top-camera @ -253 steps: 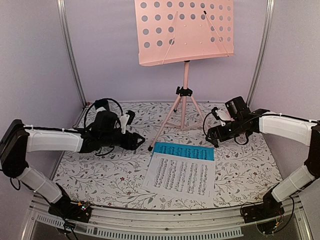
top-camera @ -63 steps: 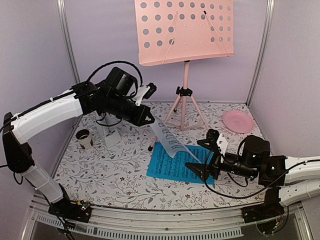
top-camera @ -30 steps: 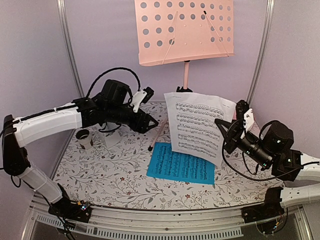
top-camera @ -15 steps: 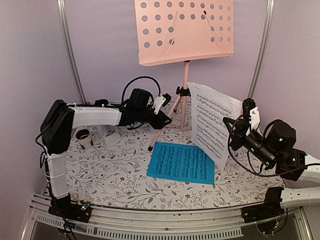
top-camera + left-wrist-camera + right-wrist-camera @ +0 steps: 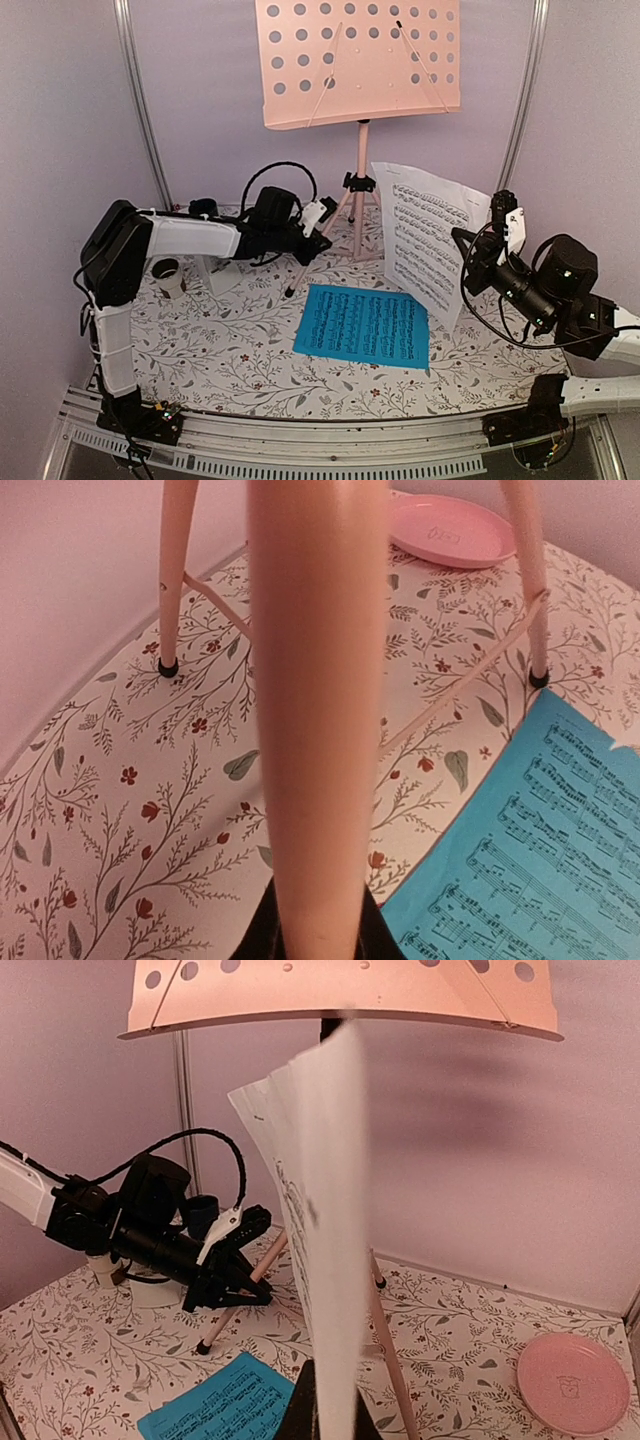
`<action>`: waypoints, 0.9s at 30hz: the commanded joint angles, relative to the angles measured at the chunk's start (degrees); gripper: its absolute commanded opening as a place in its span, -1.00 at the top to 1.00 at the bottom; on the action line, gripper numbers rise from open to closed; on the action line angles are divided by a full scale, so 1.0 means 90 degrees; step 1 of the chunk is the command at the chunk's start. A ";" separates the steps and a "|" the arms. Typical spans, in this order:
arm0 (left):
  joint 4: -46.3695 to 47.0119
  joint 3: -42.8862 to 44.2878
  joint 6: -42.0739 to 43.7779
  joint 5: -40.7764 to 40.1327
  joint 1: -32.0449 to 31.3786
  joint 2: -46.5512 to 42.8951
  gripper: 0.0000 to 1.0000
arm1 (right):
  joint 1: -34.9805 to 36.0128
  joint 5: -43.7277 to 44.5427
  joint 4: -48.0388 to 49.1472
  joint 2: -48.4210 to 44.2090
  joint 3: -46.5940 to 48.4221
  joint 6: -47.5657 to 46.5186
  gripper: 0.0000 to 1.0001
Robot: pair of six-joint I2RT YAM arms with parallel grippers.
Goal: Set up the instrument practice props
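A: Left pincer, state?
B: Closed round the front leg of the music stand, part-way down its length. In the left wrist view the leg is seen rising straight out between the dark fingers, with no gap left on either side.

A: The stand itself?
B: Set at the back of the counter, close to the rear wall. Its two rear feet are seen resting on the floral cover. Whether the front foot is down cannot be told.

A: Right pincer?
B: Shut on the white sheet, which is pinched at the edge nearest the right arm. The sheet is held upright, right of the stand's pole and below the perforated desk, apart from it. From the right wrist it is seen edge-on.

A: The other sheet?
B: The blue sheet is laid flat on the counter in front of the tripod, between the two arms. The white sheet's lower corner hangs just over its right end, and contact cannot be judged.

A: Metronome?
B: The metronome is stood at the left of the counter, partly hidden behind the left arm.

A: Anything else noted?
B: A pink plate is seen lying at the back right of the counter.
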 commanded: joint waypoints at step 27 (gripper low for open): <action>0.0193 -0.2827 -0.0768 0.0060 -0.0563 -0.2539 1.00 | -0.0048 -0.3790 -0.0899 0.0632 0.1954 -0.0645 1.00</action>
